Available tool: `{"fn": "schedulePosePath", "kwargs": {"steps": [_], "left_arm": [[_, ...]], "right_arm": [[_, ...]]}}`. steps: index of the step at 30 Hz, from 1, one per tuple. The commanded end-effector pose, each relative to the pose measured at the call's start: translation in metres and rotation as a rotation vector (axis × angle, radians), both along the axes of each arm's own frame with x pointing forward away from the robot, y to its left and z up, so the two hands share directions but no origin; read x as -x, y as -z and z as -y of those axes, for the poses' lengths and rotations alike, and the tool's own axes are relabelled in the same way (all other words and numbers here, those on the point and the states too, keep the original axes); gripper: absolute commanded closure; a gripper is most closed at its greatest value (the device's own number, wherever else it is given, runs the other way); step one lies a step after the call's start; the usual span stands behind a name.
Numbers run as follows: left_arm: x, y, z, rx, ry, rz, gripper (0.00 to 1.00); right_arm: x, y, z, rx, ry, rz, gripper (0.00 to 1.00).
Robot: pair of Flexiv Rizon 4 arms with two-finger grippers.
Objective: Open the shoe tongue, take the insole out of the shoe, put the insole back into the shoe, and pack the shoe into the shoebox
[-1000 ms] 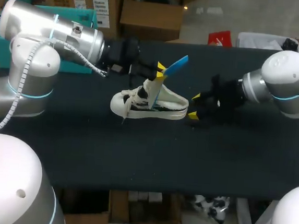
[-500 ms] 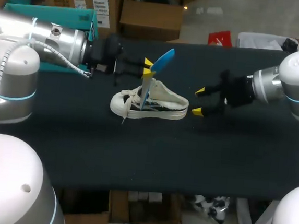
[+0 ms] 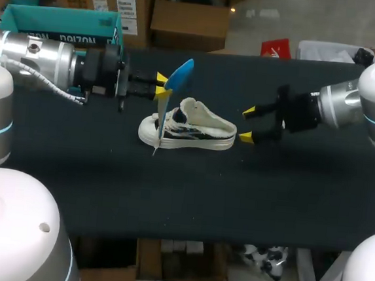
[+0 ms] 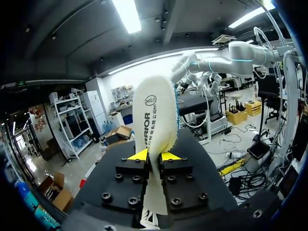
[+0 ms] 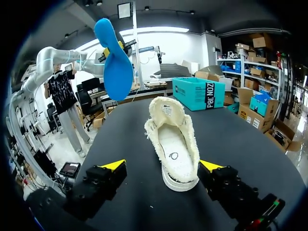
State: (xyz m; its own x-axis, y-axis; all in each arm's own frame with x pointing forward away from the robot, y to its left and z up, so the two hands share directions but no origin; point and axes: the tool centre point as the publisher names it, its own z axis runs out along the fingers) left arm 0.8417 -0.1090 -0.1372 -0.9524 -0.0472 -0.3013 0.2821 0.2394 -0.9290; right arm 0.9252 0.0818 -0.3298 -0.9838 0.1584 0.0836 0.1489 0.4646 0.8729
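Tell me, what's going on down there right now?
Left hand shut on insole, out of shoe. Right hand open beside shoe's heel. Nothing blocking.

Dark letters are printed down the pale side of the insole (image 4: 155,120). A small oval stamp with numbers in it is set above them. Big letters, white and dark, are printed along the side of the teal shoebox (image 5: 202,94). A small round mark is printed inside the shoe (image 5: 174,144). A little label is sewn on the tongue (image 5: 166,109), but its print is too small to be read.
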Motion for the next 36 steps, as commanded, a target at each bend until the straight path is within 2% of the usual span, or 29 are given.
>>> {"fn": "schedulePosePath", "kwargs": {"steps": [1,8,17,36], "left_arm": [[0.009,-0.004,-0.009,0.004,-0.032,0.012,1.00],[0.005,-0.008,-0.003,0.001,-0.046,0.024,1.00],[0.004,-0.009,-0.001,0.013,-0.060,0.045,1.00],[0.005,-0.008,-0.004,0.024,-0.061,0.048,1.00]], "right_arm": [[0.006,-0.005,-0.001,-0.029,-0.005,0.003,0.00],[0.012,-0.011,-0.006,-0.092,-0.014,0.011,0.00],[0.015,-0.032,-0.013,-0.152,-0.030,0.017,0.00],[0.017,-0.039,-0.018,-0.143,-0.045,0.023,0.00]]}}
